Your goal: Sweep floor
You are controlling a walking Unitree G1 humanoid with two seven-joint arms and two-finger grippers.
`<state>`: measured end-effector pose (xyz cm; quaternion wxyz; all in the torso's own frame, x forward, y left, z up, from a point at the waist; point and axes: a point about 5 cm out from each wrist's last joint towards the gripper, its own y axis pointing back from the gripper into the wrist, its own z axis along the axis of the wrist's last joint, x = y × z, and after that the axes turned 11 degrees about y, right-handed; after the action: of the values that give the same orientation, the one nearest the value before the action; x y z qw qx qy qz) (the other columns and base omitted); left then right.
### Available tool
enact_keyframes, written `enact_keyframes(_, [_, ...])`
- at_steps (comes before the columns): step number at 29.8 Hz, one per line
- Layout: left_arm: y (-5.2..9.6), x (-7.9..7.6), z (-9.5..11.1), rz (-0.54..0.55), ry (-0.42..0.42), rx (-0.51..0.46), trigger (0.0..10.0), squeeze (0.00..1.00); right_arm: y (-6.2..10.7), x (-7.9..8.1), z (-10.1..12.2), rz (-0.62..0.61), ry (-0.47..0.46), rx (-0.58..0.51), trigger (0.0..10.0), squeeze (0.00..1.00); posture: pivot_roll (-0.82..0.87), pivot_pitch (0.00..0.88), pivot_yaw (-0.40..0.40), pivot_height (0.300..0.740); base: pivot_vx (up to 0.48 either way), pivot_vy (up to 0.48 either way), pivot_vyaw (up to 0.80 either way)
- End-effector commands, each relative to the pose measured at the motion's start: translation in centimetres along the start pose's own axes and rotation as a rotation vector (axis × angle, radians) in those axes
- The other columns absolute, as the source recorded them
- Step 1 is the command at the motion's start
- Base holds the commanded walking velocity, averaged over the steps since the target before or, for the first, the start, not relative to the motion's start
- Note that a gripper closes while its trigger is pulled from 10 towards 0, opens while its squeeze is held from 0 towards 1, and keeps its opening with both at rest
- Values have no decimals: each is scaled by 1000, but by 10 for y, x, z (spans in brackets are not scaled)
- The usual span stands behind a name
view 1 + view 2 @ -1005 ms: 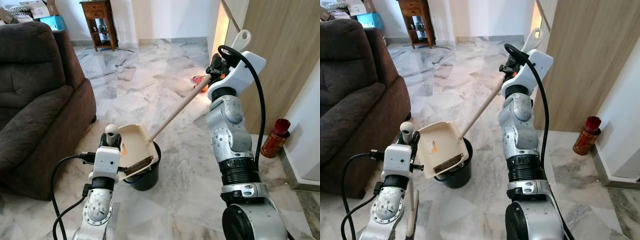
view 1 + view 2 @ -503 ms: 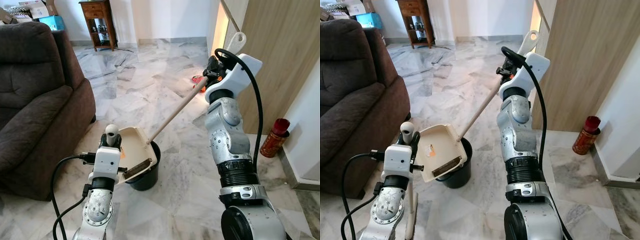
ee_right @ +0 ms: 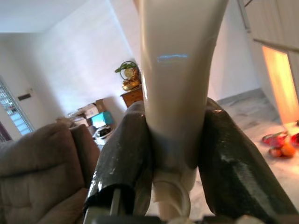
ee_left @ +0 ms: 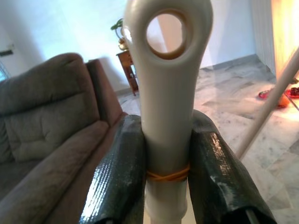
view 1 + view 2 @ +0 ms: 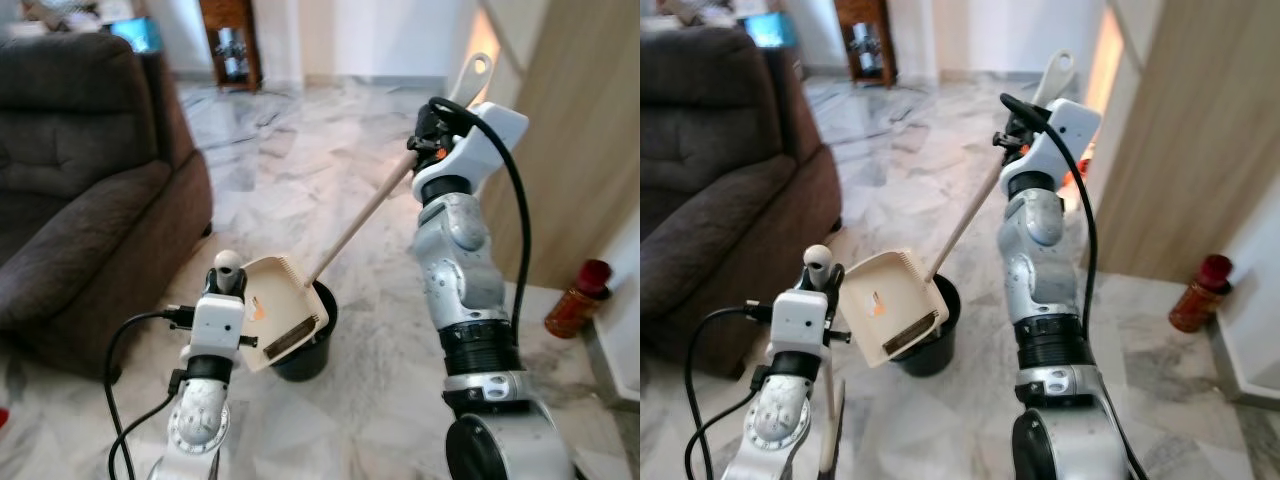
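The left pincer (image 4: 166,163) sits low and clamped, while the right pincer (image 3: 175,154), raised high, is clamped too.

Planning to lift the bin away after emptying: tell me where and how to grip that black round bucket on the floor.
Grip the black round bucket at its bare rim, from above on the robot's right: the tilted cream plastic dustpan covers the left side and its long cream handle slants in behind.

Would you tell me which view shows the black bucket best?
The left eye view: the black bucket stands on the floor, rim partly covered by the tilted dustpan. The right eye view shows the same, slightly more hidden. Neither wrist view helps with it.
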<state>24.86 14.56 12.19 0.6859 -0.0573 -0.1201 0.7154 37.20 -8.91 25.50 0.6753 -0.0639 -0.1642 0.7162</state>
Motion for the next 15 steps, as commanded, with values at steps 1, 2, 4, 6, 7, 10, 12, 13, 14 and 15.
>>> enact_keyframes(1, [-4, -3, 10, -15, -10, -54, 10000, 0, -3, -7, 17, -21, -26, -70, 10000, 0, -147, 0, 91, 740, 255, 0, 0])
enact_keyframes(2, [-4, -3, 10, -15, -10, -54, 10000, 0, -3, -7, 17, -20, -27, -70, 10000, 0, -147, 0, 91, 740, 255, 0, 0])
enact_keyframes(4, [-4, -3, 10, -16, -10, -54, 10000, 0, -3, -7, 17, -18, -27, -69, 10000, 0, -148, 0, 92, 740, 255, 0, 0])
enact_keyframes(6, [-4, -3, 11, -17, -10, -54, 10000, 0, -3, -7, 17, -18, -28, -67, 10000, 0, -148, 0, 92, 740, 253, 0, 0])
enact_keyframes(7, [-4, -3, 11, -18, -10, -55, 10000, 0, -2, -7, 17, -17, -29, -66, 10000, 0, -148, 0, 92, 740, 259, 0, 0])
enact_keyframes(10, [-4, -3, 11, -19, -11, -55, 10000, 0, -2, -6, 17, -14, -30, -64, 10000, 0, -147, 0, 92, 740, 254, 0, 0])
enact_keyframes(12, [-4, -3, 11, -18, -10, -54, 10000, 0, -2, -6, 17, -12, -31, -63, 10000, 0, -147, 0, 92, 740, 255, 0, 0])
enact_keyframes(13, [-4, -3, 11, -18, -10, -54, 10000, 0, -2, -6, 17, -11, -31, -63, 10000, 0, -147, 0, 92, 740, 255, 0, 0])
enact_keyframes(14, [-4, -3, 11, -18, -10, -54, 10000, 0, -2, -6, 17, -11, -31, -63, 10000, 0, -147, 0, 92, 740, 255, 0, 0])
enact_keyframes(15, [-4, -3, 11, -18, -10, -54, 10000, 0, -2, -6, 16, -10, -31, -62, 10000, 0, -147, 0, 92, 740, 259, 0, 0])
